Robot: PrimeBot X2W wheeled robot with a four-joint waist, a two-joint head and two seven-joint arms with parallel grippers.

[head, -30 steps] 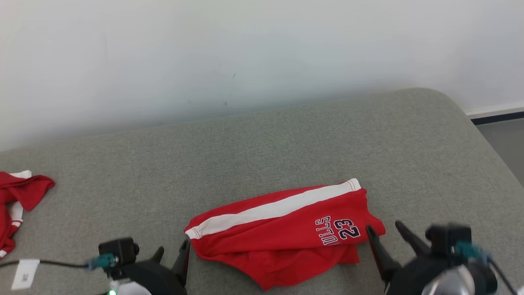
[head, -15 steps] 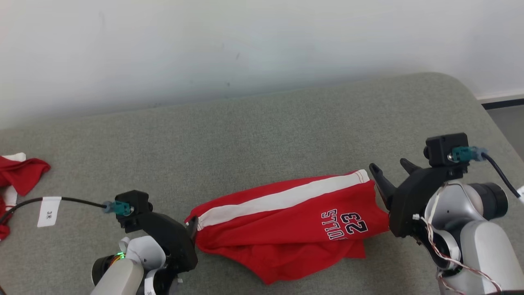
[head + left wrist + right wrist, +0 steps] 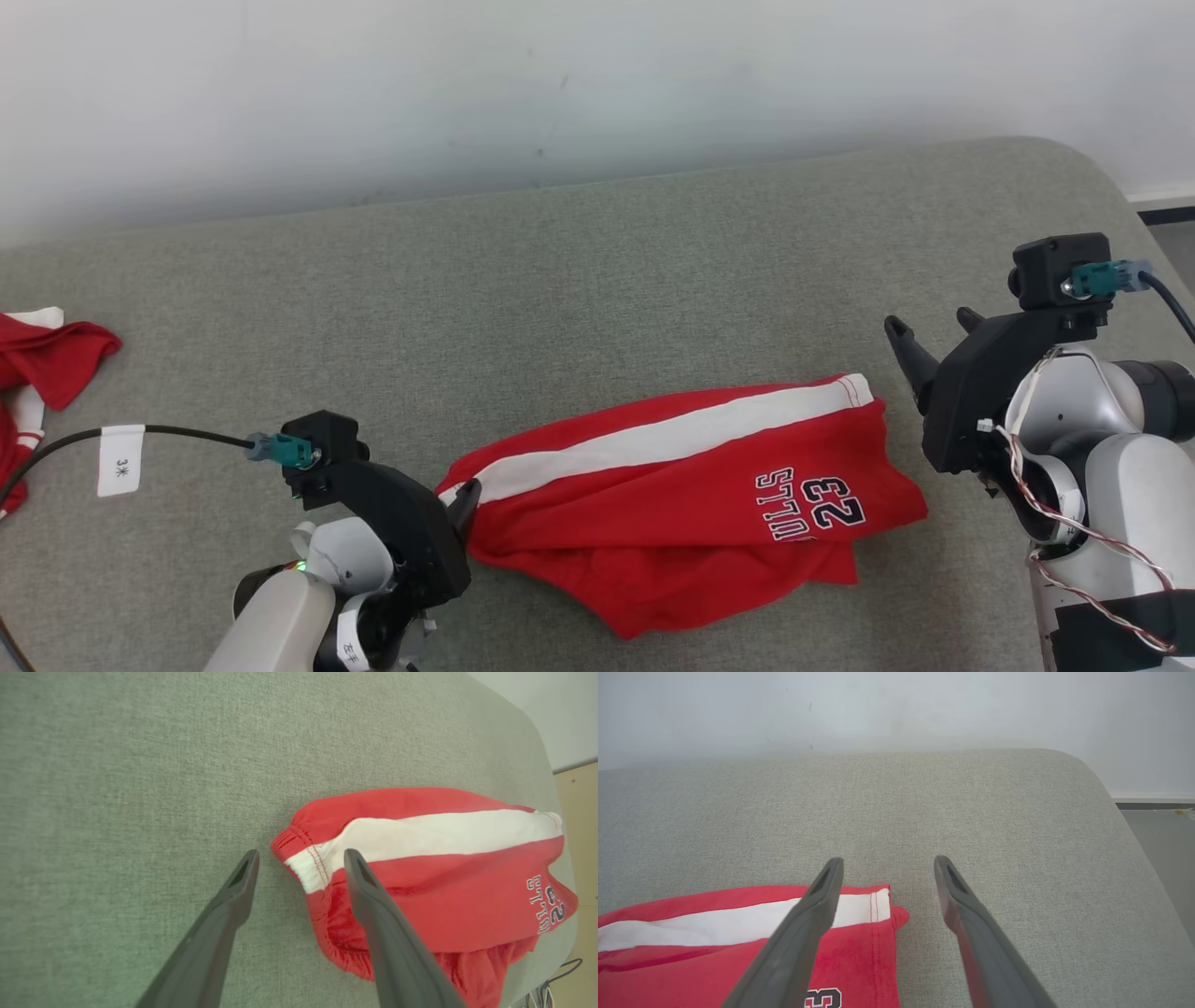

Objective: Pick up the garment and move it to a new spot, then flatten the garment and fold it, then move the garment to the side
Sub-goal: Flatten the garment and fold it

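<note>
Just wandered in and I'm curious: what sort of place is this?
Probably an indoor test room dressed like a home. A grey upholstered surface, like a bed or sofa seat, stands against a bare white wall. The red shorts and a second red garment lie on it.

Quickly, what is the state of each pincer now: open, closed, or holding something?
Left pincer: open, astride the waistband end of the red shorts, gripping nothing.
Right pincer: open, holding nothing.
</note>
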